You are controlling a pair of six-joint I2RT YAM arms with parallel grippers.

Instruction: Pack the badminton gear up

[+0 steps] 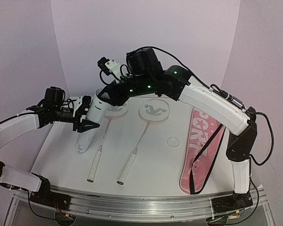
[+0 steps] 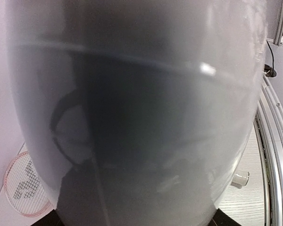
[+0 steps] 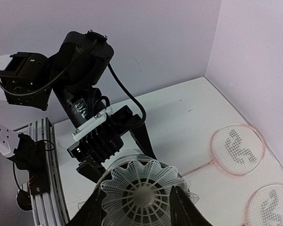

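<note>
Shuttlecock of white feathers (image 3: 137, 181) sits in the mouth of a white plastic tube (image 1: 85, 139), its cork end pointing down the tube and its open skirt facing up, so its axis runs along the tube's. The left hand (image 1: 86, 123) is clamped round the tube, which leans with its mouth up and toward the back wall. The right hand (image 3: 139, 193) hovers right over the skirt with its fingers apart; whether they touch the feathers I cannot tell. Two slim pale-framed rackets (image 1: 104, 136) (image 1: 140, 141) lie flat on the white bench (image 1: 61, 150), side by side, heads to the back, white handles toward the near edge. A long pink bag (image 1: 203, 146) lies to their right.
</note>
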